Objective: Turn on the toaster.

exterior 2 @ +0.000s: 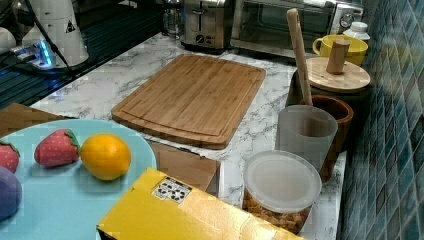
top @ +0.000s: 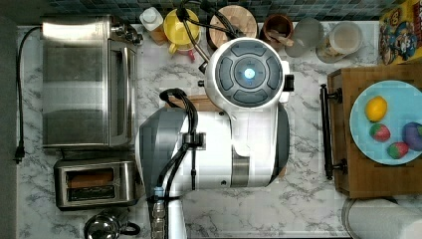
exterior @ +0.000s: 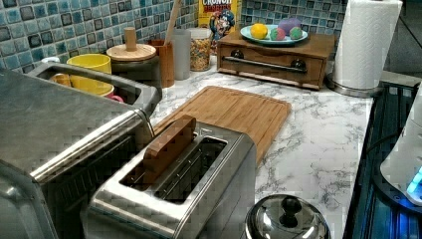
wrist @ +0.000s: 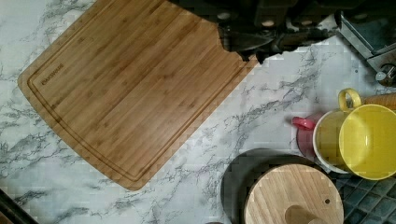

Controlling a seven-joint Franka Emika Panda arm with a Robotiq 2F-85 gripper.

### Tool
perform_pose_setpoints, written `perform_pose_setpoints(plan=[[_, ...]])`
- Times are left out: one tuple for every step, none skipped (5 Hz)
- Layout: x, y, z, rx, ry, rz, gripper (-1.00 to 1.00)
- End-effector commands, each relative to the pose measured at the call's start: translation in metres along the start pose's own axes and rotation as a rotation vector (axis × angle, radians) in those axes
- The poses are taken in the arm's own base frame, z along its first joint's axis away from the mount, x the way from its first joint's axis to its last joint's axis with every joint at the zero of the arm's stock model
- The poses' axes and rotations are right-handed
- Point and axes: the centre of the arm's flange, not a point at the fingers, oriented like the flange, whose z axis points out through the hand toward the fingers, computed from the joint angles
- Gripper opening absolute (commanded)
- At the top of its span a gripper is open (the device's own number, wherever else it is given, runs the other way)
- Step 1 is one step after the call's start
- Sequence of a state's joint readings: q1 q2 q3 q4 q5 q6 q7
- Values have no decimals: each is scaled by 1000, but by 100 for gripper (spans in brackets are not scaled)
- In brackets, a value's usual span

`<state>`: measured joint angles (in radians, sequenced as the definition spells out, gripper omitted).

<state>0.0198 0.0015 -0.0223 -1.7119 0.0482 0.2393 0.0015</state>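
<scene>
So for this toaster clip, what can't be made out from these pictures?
- The toaster's lever, except in the right view: in the top view only its slots show; in the left view its front faces away.
- The gripper's fingers: dark and cut by the edge in the wrist view.
- The cutting board: mostly under the arm in the top view.

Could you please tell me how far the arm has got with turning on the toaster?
Nothing looks done yet. In the left view the bread stands high out of the toaster, so it seems not pushed down. The arm hangs over the cutting board, away from the toaster. Reaching it and pressing its lever remain.
</scene>
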Motion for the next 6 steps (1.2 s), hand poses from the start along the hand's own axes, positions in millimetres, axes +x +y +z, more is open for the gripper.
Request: perform_pose_setpoints(plan=[[0, 0, 0, 0, 0, -1, -100], [-19, -2, 13, 36, -42, -108, -100], [-45, 1, 31, 54, -69, -176, -100], [-65, 9, 40, 99, -93, -233, -100], [-88, 15, 51, 117, -97, -284, -100], [-107, 20, 68, 118, -137, -328, -100]])
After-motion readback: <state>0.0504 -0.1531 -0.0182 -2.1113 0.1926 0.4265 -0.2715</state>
